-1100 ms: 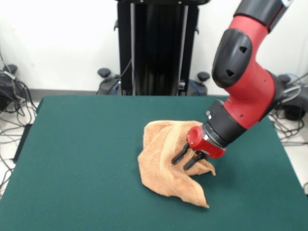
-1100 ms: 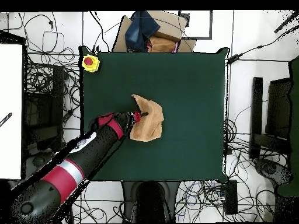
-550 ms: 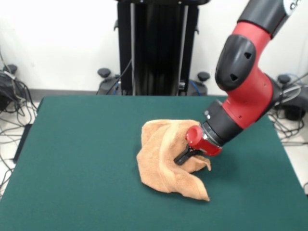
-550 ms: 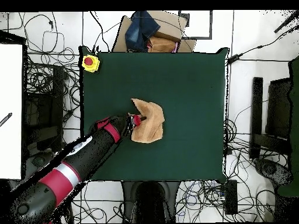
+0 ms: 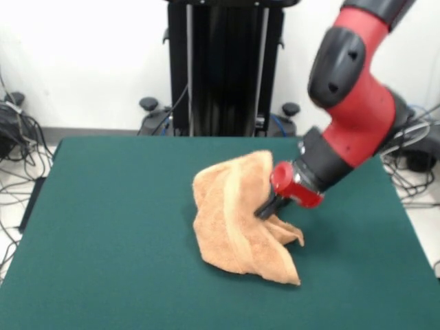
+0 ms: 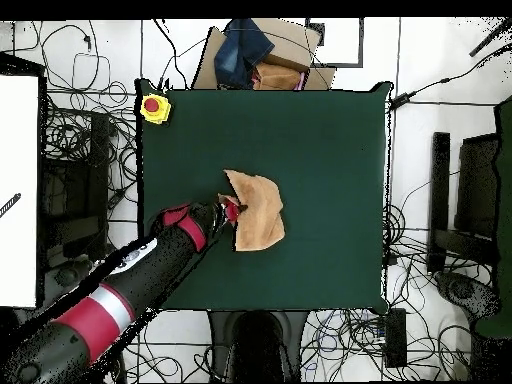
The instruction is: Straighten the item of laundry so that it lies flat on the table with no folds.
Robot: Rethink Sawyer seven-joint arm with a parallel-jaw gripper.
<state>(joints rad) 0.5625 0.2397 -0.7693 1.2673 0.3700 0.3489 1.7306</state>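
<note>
Table [image 5: 103, 227]: towel [image 5: 237, 220] is sitting mid-table, bunched, one side lifting off the cloth. Gripper [image 5: 267, 205] is pinching that raised fold, jaws closed. Flattening is barely starting; folds are all remaining.

Front view: the gripper [image 5: 267, 205] ends in dark fingers at a raised fold of the towel [image 5: 237, 223], with a fingertip visible against the cloth. The arm's upper links are cut off by the top edge. The towel's label and underside are hidden by its folds. Overhead view: the gripper [image 6: 231, 209] is visible at the towel's left edge; the arm [image 6: 120, 288] leaves at the bottom-left corner.
</note>
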